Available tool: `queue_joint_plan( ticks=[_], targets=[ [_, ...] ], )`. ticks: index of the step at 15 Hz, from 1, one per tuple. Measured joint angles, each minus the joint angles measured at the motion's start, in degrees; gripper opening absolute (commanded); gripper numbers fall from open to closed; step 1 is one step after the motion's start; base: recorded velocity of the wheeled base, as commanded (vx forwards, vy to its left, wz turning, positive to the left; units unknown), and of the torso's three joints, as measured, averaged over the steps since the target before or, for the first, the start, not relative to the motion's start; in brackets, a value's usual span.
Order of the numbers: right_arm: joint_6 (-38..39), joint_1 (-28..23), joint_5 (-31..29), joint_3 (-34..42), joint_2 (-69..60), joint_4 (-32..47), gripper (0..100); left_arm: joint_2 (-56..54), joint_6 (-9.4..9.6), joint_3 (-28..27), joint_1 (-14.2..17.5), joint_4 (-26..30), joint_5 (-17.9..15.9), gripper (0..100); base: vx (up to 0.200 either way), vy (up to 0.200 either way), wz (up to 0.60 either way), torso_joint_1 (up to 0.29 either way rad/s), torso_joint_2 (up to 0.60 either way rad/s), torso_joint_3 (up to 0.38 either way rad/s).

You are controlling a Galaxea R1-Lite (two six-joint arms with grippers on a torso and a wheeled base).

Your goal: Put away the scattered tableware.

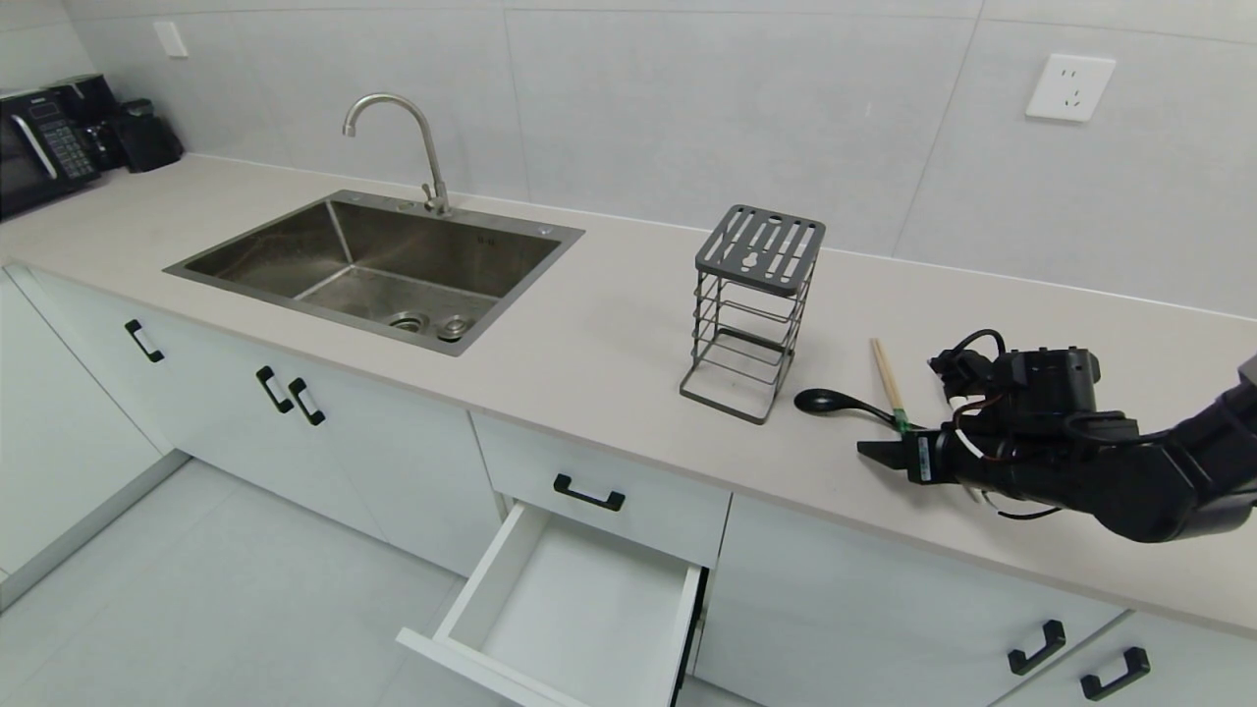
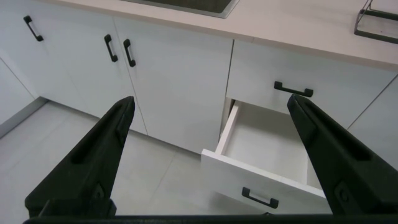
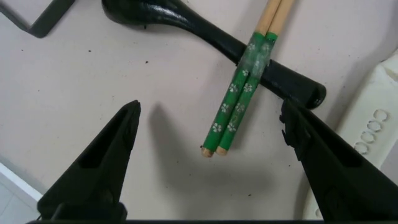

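Nearest to me, below the desk's [image 1: 609,344] front edge, a white drawer [image 1: 579,609] stands pulled out, with a shut drawer front and its black handle just above it. My left gripper [image 2: 210,102] hangs out in front of these cabinets, facing that open drawer [image 2: 267,155]; its fingers [image 2: 99,155] are spread wide with nothing between them.

On the right part of the desk, near the front edge, my right gripper [image 1: 889,454] hovers just over the surface. Its fingers [image 3: 102,162] are apart and bare, and the near ends of the chopsticks [image 3: 239,93] lie between them on the desk. The chopsticks [image 1: 889,383] lie side by side, touching, green patterned ends toward me and pale wooden ends pointing away. They rest across the handle of a black spoon [image 3: 217,37]. The spoon [image 1: 830,401] has its bowl to the left and its handle running right, under the chopsticks. At the right of the chopsticks lies a white piece with round holes [image 3: 367,143]; I cannot tell what it is.

Just left of the spoon's bowl stands a grey wire rack [image 1: 751,314] with a slotted top, upright and apart from the spoon.

Farther left, a steel sink [image 1: 255,257] is set into the desk, with a curved tap [image 1: 403,137] at its far rim. At the far left end sit dark appliances [image 1: 59,137], and on the tiled wall at the far right is a white socket [image 1: 1070,86]
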Motion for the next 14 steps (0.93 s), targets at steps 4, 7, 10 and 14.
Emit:
queue_joint_plan(
  ticks=[4,7,10,14],
  targets=[
    [0.06,1.58,0.05,-0.07,0.35,-3.45,0,0.0,0.0,0.0,-0.02,0.0,0.0,100,0.0,0.0,0.0,0.0,0.0,0.0],
    [0.09,2.22,0.07,-0.83,1.18,-4.16,0,0.0,0.0,0.0,-0.05,0.0,0.02,100,0.0,0.0,0.0,0.0,0.0,0.0],
    [0.0,1.88,-0.5,-1.12,1.67,-4.4,0,0.0,0.0,0.0,-0.05,0.0,0.02,100,0.0,0.0,0.0,0.0,0.0,0.0],
    [0.01,0.21,-1.07,-1.05,1.26,-4.44,0,0.0,0.0,0.0,-0.05,0.0,0.02,100,0.0,0.0,0.0,0.0,0.0,0.0]
  ],
)
